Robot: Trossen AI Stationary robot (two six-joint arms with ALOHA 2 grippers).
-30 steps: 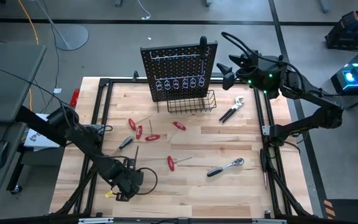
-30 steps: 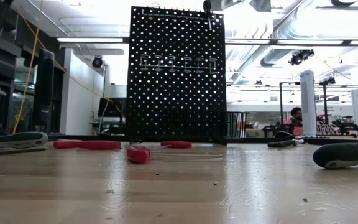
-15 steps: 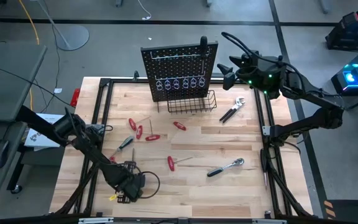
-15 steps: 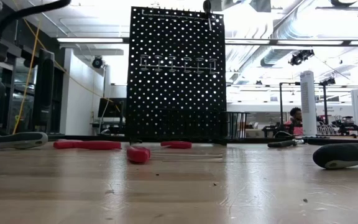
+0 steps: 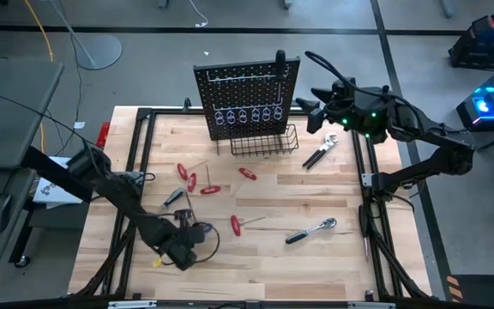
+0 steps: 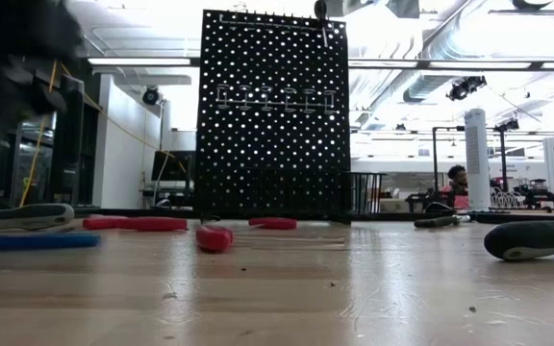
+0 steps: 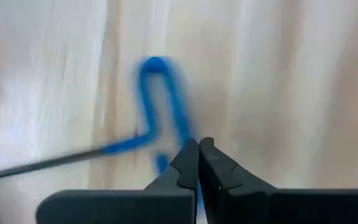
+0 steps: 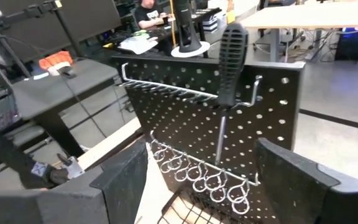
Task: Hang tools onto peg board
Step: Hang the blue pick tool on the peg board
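The blue T-handle key (image 7: pixel 156 93) lies on the wood near the table's front left; in the low view it is a blue bar (image 6: pixel 27 240). My left gripper (image 5: pixel 187 240) points steeply down over it, shut at the handle (image 7: pixel 197 148). The upright black peg board (image 5: pixel 247 94) stands at the far edge. A black-handled screwdriver (image 8: pixel 232 56) hangs from a hook on the board. My right gripper (image 8: pixel 210 180) is open, held high by the board's right side (image 5: pixel 303 107). Red-handled hex keys (image 5: pixel 191 178), a chrome ratchet (image 5: pixel 311 230) and a silver wrench (image 5: pixel 320 153) lie on the table. My left gripper is shut over the near end of the key's blue handle (image 7: pixel 182 134), which is not pinched between the two fingertips. A thin line of blue shows between them. The fingers come from above, pointing steeply down. The key lies flat on the table, its shaft (image 7: pixel 55 160) running off to one side.
A black wire basket (image 5: pixel 264 142) sits at the board's base, under a row of wire hooks (image 5: pixel 243 114). A red T-handle tool (image 5: pixel 236 225) lies mid-table. A dark frame (image 5: pixel 140 154) runs round the table's edges. A person (image 6: pixel 458 178) sits far behind.
My left gripper has moved from the front edge a little toward the table's far and right sides. In the low view the arm now darkens the left, and the blue key shows on the table where none showed before. My right arm has swung slightly toward the near edge.
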